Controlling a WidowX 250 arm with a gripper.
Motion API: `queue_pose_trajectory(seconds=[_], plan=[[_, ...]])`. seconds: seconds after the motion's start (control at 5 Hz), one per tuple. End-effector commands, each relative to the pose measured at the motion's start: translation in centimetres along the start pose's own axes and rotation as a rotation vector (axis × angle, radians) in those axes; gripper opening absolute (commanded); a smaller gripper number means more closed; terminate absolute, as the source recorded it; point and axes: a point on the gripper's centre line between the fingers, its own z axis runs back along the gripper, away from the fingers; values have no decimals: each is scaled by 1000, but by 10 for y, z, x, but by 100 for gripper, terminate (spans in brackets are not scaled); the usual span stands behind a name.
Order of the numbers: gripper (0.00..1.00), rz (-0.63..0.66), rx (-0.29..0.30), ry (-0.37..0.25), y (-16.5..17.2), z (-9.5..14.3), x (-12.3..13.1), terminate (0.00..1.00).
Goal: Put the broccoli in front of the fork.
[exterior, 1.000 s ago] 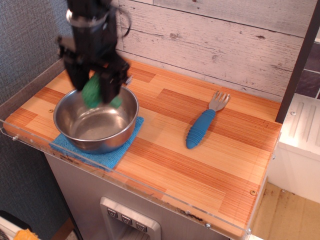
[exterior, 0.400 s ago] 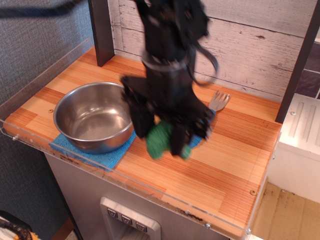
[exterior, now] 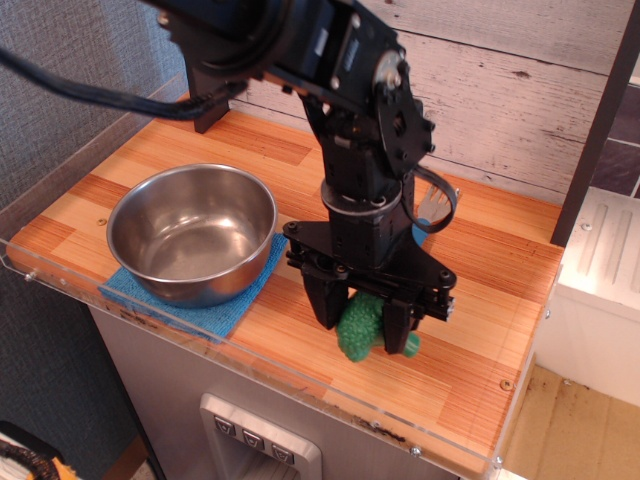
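The broccoli (exterior: 356, 328), a dark green floret, sits between my gripper's (exterior: 362, 316) two black fingers, low over the wooden counter near its front edge. I cannot tell whether it touches the wood. The gripper is shut on it and points straight down. The fork is mostly hidden behind my arm. Only a bit of its blue handle (exterior: 422, 235) and grey head show just behind the gripper, towards the wall.
A steel bowl (exterior: 135, 212) stands empty on a blue cloth (exterior: 214, 312) at the left. A clear acrylic lip (exterior: 300, 385) runs along the counter's front and left edges. A plank wall (exterior: 520, 90) is behind, a white cabinet (exterior: 605, 290) at the right.
My gripper carried the broccoli from over the bowl rightwards and forwards, then lowered it to the counter's front, in front of where the fork lies.
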Motion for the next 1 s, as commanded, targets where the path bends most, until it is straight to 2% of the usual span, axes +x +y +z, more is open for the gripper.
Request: queue_pose_trajectory(seconds=[0.0,0.2,0.4,0.6,0.8], plan=[[0,-28,36,-28,-8,1,11,0],[100,-69,20,-5,-16,7,9,0],[100,-67,-1,-2,-13,17,11,0],[100,-58,-16,-17,-4,37,14,0],[100,-25,-8,-58,14,65,15,0]])
